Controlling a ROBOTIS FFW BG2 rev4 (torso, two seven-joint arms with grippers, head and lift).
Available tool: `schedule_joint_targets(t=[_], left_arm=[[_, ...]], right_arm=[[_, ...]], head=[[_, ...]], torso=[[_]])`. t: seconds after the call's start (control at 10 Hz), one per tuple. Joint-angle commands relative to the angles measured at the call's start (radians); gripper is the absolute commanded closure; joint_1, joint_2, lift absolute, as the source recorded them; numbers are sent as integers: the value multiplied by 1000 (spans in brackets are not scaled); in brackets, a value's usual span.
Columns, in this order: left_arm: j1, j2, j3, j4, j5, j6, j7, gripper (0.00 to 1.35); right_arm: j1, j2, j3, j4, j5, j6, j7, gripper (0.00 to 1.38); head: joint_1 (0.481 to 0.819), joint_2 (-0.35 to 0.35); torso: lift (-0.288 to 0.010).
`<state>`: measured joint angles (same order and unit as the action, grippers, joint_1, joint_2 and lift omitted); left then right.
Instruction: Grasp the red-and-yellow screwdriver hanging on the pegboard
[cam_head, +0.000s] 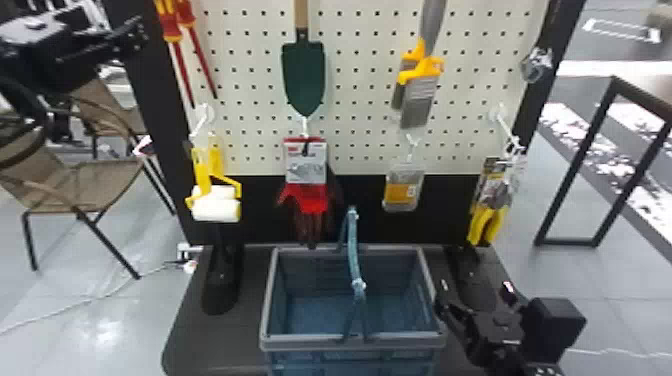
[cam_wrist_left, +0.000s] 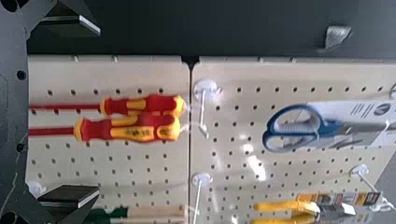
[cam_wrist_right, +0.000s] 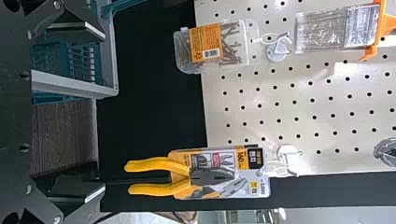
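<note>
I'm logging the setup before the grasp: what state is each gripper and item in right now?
Left gripper: open, facing the screwdrivers, apart from them.
Red-and-yellow screwdrivers: hanging on the pegboard, ungrasped.
Right gripper: open, holding nothing.
Basket: empty, handle upright.
Pliers: packaged, hanging.

screwdriver (cam_head: 172, 31) top-left on pegboard (cam_head: 360, 100), basket (cam_head: 300, 342) below

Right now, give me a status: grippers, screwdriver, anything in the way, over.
Left gripper open, raised before the pegboard. Right gripper open, low by basket. Two red-and-yellow screwdrivers hang side by side, untouched.
</note>
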<state>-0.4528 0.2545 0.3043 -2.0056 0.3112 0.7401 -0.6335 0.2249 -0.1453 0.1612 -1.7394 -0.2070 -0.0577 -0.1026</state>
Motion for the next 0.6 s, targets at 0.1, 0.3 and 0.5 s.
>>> schedule_joint_targets(t=[0.1,0.3,0.5], left_arm=[[-64,39,-65,68,72,24,-37,110],[-107,49,-91,128,80,12,-81,110],[-141,55,-126,194,92,-21,-126,110]], right_arm=[[2,-2,1,0,0,1,0,165],[2,-3,0,-2,0,1,0,165],[2,-3,0,-5,0,1,0,165]], head=[[549,0],[549,0],[549,0]], torso=[[-100],[-100],[-100]])
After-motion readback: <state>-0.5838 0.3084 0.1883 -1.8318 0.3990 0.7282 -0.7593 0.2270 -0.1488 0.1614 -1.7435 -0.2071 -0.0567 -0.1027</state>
